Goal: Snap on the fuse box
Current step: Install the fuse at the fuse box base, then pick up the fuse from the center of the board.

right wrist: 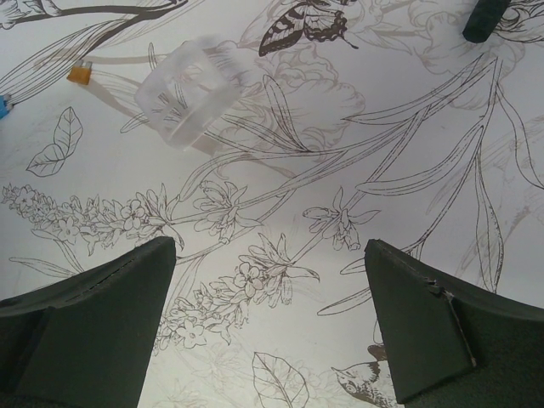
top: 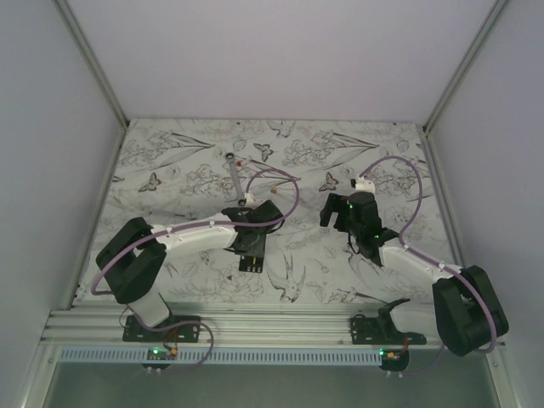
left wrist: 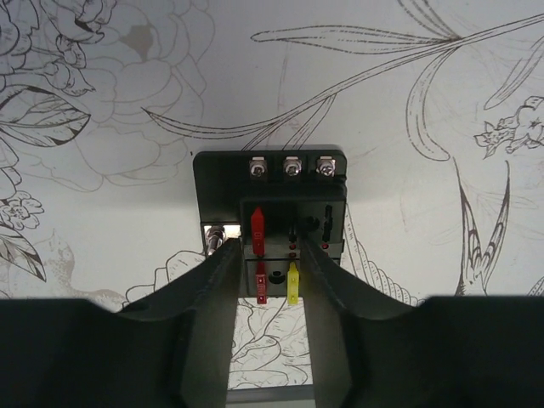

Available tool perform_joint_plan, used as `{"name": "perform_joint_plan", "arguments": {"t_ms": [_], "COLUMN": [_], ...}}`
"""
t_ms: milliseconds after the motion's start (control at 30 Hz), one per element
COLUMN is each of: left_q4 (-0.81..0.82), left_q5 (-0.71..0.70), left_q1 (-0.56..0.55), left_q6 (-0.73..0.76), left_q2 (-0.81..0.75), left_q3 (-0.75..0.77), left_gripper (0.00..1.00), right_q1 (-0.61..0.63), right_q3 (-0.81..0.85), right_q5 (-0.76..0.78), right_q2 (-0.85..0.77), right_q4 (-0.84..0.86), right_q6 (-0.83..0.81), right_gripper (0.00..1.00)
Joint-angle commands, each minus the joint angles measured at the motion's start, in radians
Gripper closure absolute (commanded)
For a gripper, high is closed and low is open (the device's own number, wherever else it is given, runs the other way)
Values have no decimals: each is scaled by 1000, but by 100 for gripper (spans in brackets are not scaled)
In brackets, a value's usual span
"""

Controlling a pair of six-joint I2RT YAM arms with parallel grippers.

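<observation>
Nearest the arm bases, the left gripper [left wrist: 270,251] hangs right over the fuse box [left wrist: 221,183]. Its 2 fingers stand a narrow way apart, with red and yellow fuses showing in the gap. It grips nothing I can make out, though whether the pads touch the housing I cannot tell. The box lies flat on the patterned table [top: 195,276], left of centre. It looks light, stiff and smooth, its fuses and 3 screw heads ill-suited to a pinch – better to take it by the plain sides of the black plate. The right gripper [right wrist: 270,245] gapes fully, empty. Beyond it sit a clear plastic cover [right wrist: 183,89] and an orange fuse [right wrist: 79,74], and farther back a silver wrench [top: 234,174]. Side walls hem both flanks – the middle offers most room
</observation>
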Motion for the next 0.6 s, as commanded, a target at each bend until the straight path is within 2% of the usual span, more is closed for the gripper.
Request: {"name": "perform_joint_plan", "arguments": {"t_ms": [0,233,400,567], "left_q4": [-34,-35,-28,13], "left_q5": [-10,-12,21,62], "left_q1": [4,41,120,195], "left_q6": [55,132,205,330], "left_q2": [-34,-76,-37,67], "left_q3": [48,102,157,246], "left_gripper": [58,42,40,36], "right_q1": [-7,-6,-6,-6], "right_q3": [8,8,10,10], "right_q5": [-6,-2,-1,1], "right_q2": [-5,-1,3,12], "right_q4": [26,27,27,32], "right_q6": [10,8,3,1], "right_gripper": [0,0,1,0]}}
